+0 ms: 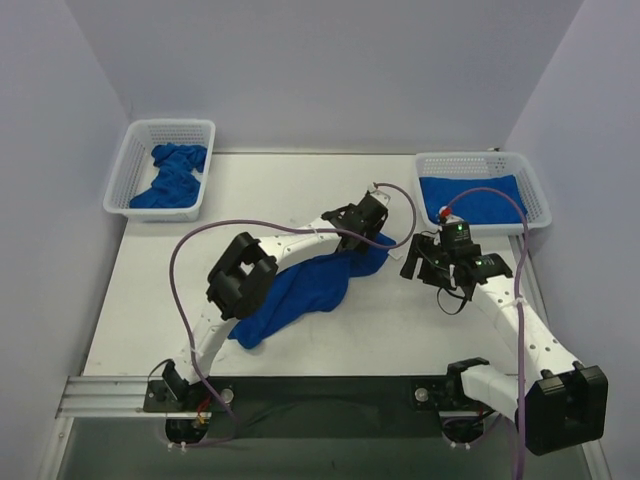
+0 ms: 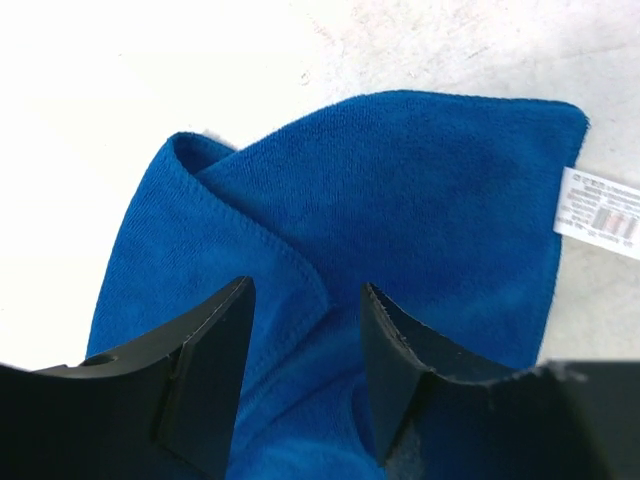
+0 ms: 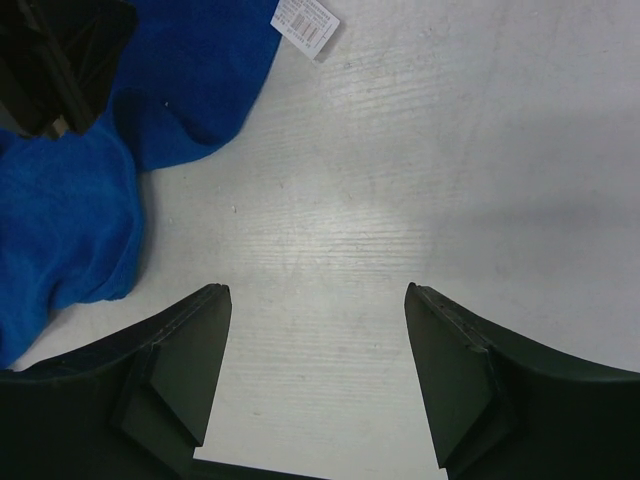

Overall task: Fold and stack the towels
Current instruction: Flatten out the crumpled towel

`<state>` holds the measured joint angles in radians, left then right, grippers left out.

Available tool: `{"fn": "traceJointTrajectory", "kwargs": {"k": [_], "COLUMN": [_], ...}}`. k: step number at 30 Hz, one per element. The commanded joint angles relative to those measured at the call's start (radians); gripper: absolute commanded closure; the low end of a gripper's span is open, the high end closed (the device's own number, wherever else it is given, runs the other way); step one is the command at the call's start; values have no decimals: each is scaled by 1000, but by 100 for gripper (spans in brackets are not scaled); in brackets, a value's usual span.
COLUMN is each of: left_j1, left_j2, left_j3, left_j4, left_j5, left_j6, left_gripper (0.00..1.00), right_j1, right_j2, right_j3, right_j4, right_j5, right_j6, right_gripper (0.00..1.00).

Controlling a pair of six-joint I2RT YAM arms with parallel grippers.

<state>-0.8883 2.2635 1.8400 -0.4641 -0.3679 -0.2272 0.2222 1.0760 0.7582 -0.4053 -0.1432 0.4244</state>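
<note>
My left pincer [image 2: 306, 290] stands parted astride a fold of the towel [image 2: 420, 200] crumpled on the table [image 3: 450, 150]; the right pincer [image 3: 316, 290] gapes empty beside it. Nipping both layers (the fold looks doubled) could lift it bunched, not flat.

Two white plastic mesh baskets are counted: the far-left basket [image 1: 135, 165] and the far-right basket [image 1: 535, 195]. One royal-blue soft cloth towel [image 1: 300, 285] is counted on the table. How many more are held in each basket cannot be told. Two white robot arms are counted: the left arm [image 1: 290, 250] and the right arm [image 1: 520, 320].
</note>
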Motion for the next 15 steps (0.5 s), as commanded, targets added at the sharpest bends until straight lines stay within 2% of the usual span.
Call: {"fn": "traceJointTrajectory", "kwargs": {"k": [1, 4, 15], "left_j1": [2, 0, -6], "left_j2": [25, 50, 37], "left_j3": [62, 71, 38], "left_j4": [39, 35, 22], "left_j5": [-36, -36, -39], "left_j6": [11, 17, 17], "left_gripper": [44, 50, 49], "right_j1": [-6, -9, -9], "right_j2": [-31, -37, -18], "right_j3": [-17, -20, -16], "right_j4": [-12, -13, -15], "right_j5": [33, 34, 28], "right_j6": [16, 14, 5], "right_gripper": [29, 29, 29]}}
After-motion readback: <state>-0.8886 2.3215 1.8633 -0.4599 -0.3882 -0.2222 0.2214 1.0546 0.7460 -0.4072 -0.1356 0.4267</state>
